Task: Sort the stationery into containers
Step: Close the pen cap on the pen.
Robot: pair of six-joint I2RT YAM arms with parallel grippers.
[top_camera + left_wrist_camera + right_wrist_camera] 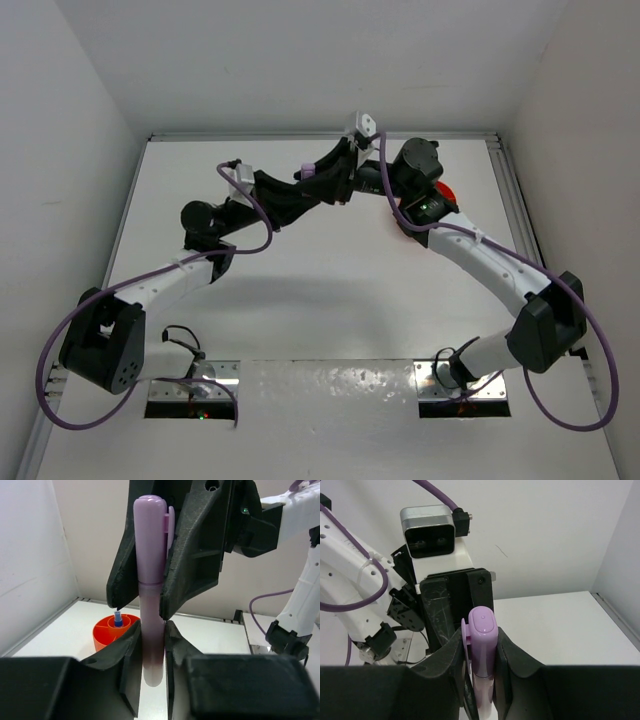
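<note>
There is one lilac marker [151, 605]. There is one orange tub [101, 637] and one small blue bottle [118, 620]. Two arms [170, 280] [490, 262] show.

White shells are covering the left arm [165, 280] and right arm [490, 262] between black joints, purple cables [437, 492] are trailing behind the black fingers [125, 655], and a silver-faced camera [427, 532] is riding behind the left ones.
</note>
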